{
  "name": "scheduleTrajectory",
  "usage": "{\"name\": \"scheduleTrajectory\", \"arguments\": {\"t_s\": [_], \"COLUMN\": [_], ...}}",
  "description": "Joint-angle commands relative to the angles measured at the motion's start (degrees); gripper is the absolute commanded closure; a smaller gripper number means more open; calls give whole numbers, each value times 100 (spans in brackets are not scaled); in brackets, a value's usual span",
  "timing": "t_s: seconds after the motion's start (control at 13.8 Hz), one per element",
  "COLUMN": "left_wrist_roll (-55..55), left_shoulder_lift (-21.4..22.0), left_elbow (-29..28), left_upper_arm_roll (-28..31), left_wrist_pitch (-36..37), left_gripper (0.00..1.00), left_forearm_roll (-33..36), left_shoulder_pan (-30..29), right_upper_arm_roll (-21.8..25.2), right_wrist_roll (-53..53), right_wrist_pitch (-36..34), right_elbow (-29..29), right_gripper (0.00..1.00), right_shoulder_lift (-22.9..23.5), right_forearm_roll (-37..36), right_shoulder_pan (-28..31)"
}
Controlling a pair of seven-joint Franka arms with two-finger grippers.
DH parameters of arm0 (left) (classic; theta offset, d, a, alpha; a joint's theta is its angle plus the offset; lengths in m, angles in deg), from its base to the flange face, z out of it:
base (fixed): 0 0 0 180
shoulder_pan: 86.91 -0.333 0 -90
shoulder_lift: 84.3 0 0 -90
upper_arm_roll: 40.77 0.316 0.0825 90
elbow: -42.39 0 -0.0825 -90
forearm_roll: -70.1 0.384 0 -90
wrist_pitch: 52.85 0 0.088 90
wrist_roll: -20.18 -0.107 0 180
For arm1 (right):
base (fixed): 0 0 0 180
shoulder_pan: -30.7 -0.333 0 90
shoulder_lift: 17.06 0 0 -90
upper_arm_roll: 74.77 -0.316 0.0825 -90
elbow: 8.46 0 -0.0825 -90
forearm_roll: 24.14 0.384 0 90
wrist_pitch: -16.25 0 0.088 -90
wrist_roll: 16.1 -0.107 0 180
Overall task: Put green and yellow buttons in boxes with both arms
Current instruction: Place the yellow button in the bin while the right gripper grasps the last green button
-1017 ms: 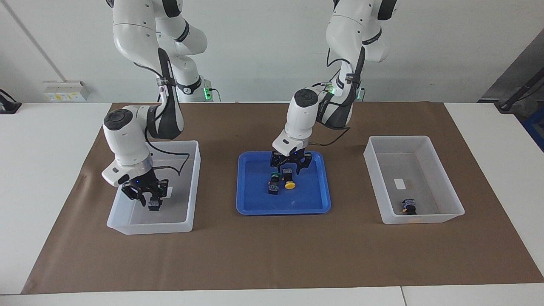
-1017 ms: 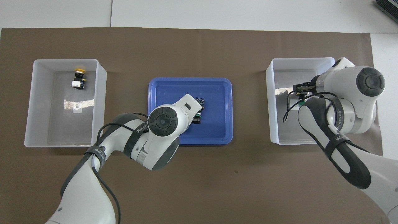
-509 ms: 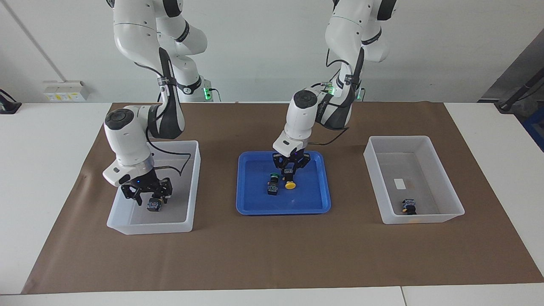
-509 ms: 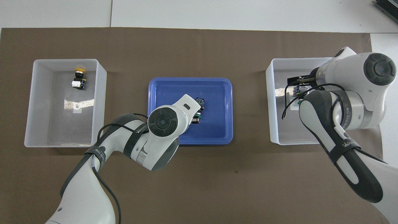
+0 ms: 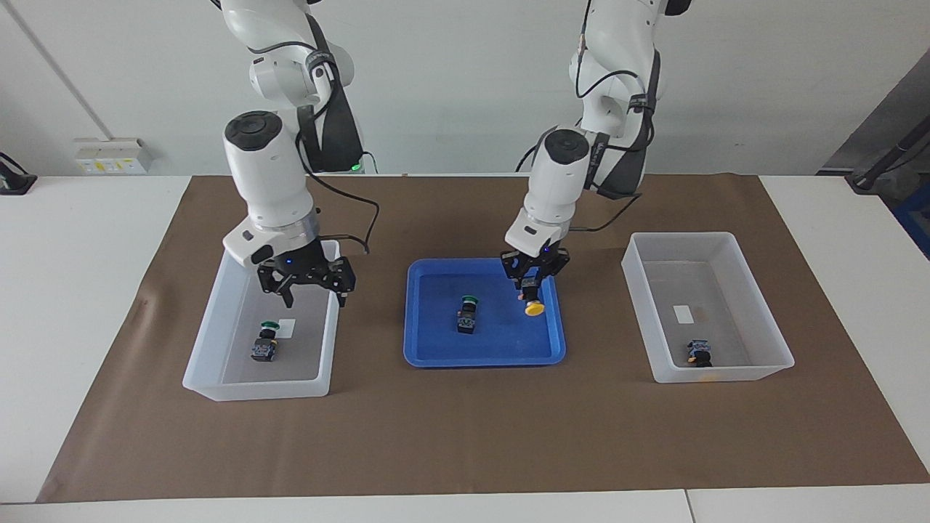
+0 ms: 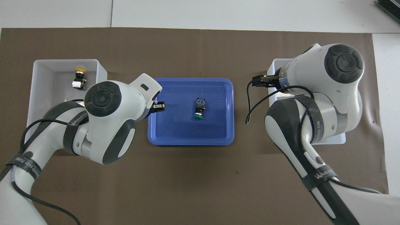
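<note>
A yellow-capped button (image 5: pixel 532 300) hangs cap-down, pinched in the left gripper (image 5: pixel 532 280), lifted over the blue tray (image 5: pixel 436 349) near the tray's edge toward the left arm's end of the table; in the facing view it sits at about three o'clock from the tray's middle. The left gripper's fingers are drawn in tight on the button's black body.

A green-capped button (image 5: pixel 466 314) lies on the tray floor near the centre, well apart from the held one; in the overhead view (image 6: pixel 199 108) its green cap points toward six o'clock.

Another green-capped button (image 5: pixel 266 341) lies in the translucent bin (image 5: pixel 254 385) at the right arm's end, just beside the small white label (image 5: pixel 286 327). The right gripper (image 5: pixel 309 287) hangs above this bin, at about one to two o'clock from that button in the facing view, its fingers spread wide and holding nothing.

A second yellow-capped button (image 6: pixel 78 78) lies in the other translucent bin (image 5: pixel 726 240), close to the wall farthest from the robots.

All of this rests on a brown mat (image 5: pixel 465 436) covering the white table (image 5: pixel 73 290).
</note>
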Motion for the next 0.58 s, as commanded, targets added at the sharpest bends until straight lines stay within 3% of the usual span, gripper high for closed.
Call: {"name": "scheduleTrajectory", "arguments": {"t_s": [0.0,0.36,0.51], "left_wrist_roll": [-658,-2432,-2821], "left_shoulder_lift": [204,2,10], "left_elbow": [-41,145,22], "left_upper_arm_roll": [-48,-66,-74], "left_wrist_pitch": [102,-635,-829], "left_gripper": [100,100,100], "left_forearm_roll": [95,86,78], "left_shoulder_pan": [-696,-2164,-2543], "right_upper_arm_roll": [0,-17,-26], "right_wrist_roll": [-798,-2530,-2647], "right_wrist_pitch": [447,800,1219], "right_elbow": [101,1128,1139], "right_gripper": [0,0,0], "right_shoulder_lift": [357,1674,1905], "right_forearm_roll": [107,11,10], "right_shoulder_pan": [-539,-1340,-1411]}}
